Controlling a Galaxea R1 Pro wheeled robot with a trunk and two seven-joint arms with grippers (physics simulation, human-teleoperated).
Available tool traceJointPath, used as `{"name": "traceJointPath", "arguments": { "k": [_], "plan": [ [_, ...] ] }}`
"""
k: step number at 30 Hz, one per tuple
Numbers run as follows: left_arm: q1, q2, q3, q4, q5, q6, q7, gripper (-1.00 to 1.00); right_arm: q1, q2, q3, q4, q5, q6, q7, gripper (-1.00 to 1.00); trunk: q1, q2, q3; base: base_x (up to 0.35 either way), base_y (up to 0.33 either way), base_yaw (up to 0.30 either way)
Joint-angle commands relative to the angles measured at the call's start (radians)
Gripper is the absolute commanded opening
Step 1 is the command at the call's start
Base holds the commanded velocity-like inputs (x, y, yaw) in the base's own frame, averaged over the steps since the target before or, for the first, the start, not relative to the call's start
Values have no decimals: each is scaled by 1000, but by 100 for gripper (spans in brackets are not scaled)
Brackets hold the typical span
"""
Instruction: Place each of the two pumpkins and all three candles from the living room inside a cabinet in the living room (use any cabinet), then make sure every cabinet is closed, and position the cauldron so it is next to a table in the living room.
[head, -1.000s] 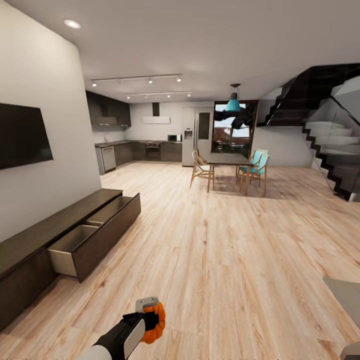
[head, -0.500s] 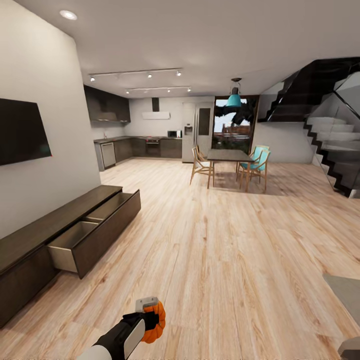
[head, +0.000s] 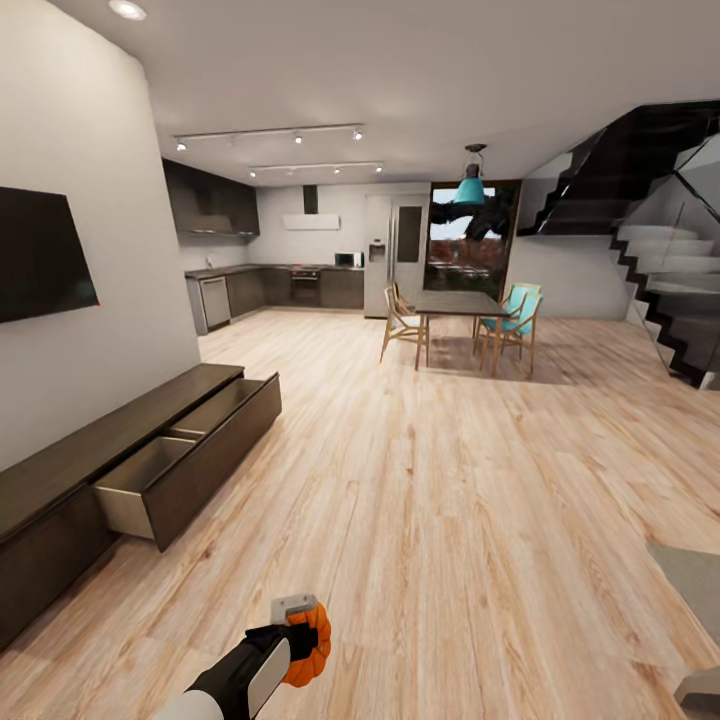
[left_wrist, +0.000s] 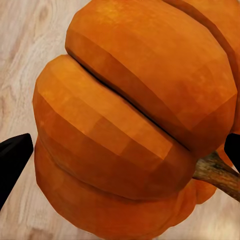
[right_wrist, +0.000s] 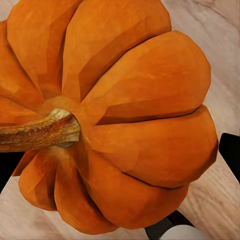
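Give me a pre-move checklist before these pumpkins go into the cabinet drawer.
1. Left claw gripping a pumpkin: ok; in the left wrist view the pumpkin sits between the dark fingertips.
2. Right claw gripping the second pumpkin: ok, it sits close against the camera above the floor, a fingertip at its edge.
3. Cabinet drawer open: ok, pulled out.
4. Room in the drawer: ok, the visible compartments look empty.
5. Floor toward the cabinet free of obstacles: ok.
6. Drawer within reach: not ok, it lies ahead to the left.
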Motion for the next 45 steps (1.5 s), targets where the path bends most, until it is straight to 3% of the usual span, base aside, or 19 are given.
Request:
{"name": "traceJointPath", "arguments": {
  "k": [1, 21, 33, 45],
  "plan": [
    [0, 1, -9, -2, 8, 4, 11, -100, 0, 0, 0, -3, -4, 5, -6, -100, 0, -1, -3, 208, 0, 0],
    [0, 1, -9, 1, 7, 4, 12, -100, 0, 1, 0, -3, 4, 2, -6, -100, 0, -1, -14, 334, 0, -3],
    [0, 1, -9, 1, 6, 4, 12, -100, 0, 0, -1, -3, -3, 2, -6, -100, 0, -1, -14, 350, 0, -239],
    [0, 1, -9, 1, 7, 4, 12, -100, 0, 0, -1, -4, -3, 2, -7, -100, 0, -1, -14, 350, 0, -20]
  ]
}}
